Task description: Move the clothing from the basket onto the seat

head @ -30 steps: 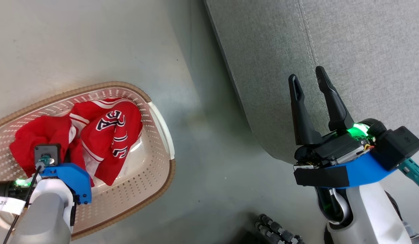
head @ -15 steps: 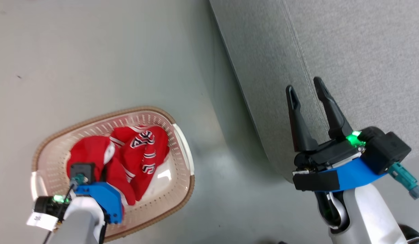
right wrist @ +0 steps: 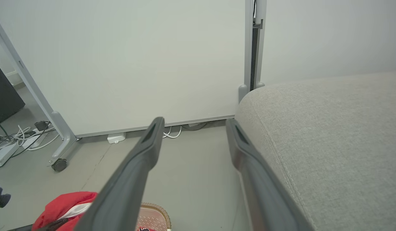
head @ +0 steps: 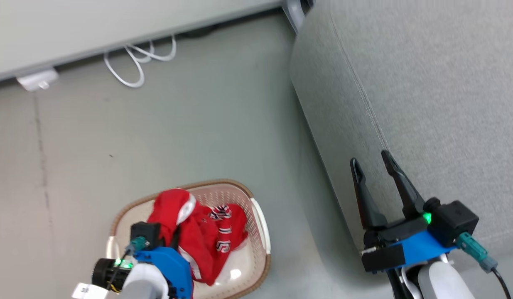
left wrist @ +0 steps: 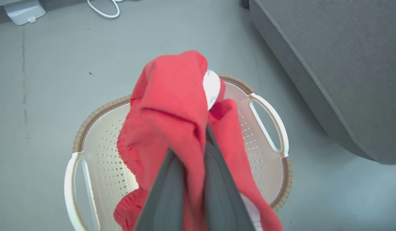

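Step in hand: lifting the first piece out. The left claw (left wrist: 191,141) was clenched on a fold of a red garment (left wrist: 172,96) with white bands. The fabric bunched over and between its dark fingers and hung down on both sides. The garment's lower end lay inside the basket (left wrist: 98,109), so it was judged only part-raised. A lettered garment (head: 225,232), red with black-and-white characters, lay in the basket touching the first; whether the two were tangled could not be told. The basket stood on the grey floor (head: 177,133), near the seat (head: 426,104) but apart from it, on the robot's left of its rounded edge. The right claw (head: 369,160) was released, its fingers spread wide with nothing between them, hovering by the seat's near edge. With both garments at the basket, the task looked barely started. The next move probably called for raising the held garment until its tail cleared the brown rim. It would then need carrying rightward across the floor gap and lowering well inside the seat's edge before release. Risk: the lettered piece could drag up with it.
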You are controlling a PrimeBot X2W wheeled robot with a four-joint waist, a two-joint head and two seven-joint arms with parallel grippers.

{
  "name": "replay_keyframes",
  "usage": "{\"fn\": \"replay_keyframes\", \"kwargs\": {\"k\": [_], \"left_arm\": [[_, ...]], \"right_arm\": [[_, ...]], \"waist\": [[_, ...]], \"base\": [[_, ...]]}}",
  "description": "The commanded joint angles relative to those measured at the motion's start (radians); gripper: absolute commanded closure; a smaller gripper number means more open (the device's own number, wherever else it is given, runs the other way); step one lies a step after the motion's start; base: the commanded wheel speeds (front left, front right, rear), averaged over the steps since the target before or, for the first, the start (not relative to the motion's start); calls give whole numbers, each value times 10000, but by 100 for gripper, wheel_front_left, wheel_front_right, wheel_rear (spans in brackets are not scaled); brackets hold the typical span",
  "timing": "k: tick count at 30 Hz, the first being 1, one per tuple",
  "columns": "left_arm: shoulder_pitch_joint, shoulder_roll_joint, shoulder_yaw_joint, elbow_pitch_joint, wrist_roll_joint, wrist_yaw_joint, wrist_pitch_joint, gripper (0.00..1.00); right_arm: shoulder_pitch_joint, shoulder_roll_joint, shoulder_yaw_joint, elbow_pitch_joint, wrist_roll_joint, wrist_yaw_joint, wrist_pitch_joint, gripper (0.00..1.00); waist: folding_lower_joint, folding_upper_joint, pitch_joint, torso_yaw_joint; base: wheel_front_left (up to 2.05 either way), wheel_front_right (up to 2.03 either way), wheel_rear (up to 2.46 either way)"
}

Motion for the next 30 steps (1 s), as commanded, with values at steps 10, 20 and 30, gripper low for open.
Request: {"fn": "replay_keyframes", "kwargs": {"k": [10,20,30], "left_arm": [[597,-249,-888,-1120,-246,-165,-49,100],[438,-265,-2697,-2506,-1422,-141,-50,100],[-685,-265,-4296,-3496,-2630,-143,298,100]], "right_arm": [[983,-25,-126,431,-202,5,-30,0],[1513,-25,-121,453,-236,5,211,0],[1778,-25,30,307,-221,5,440,0]], "waist": [[2,-1,-2113,1082],[2,-1,-2891,1323],[2,-1,-3137,1515]], "base": [[0,0,0],[0,0,0],[0,0,0]]}}
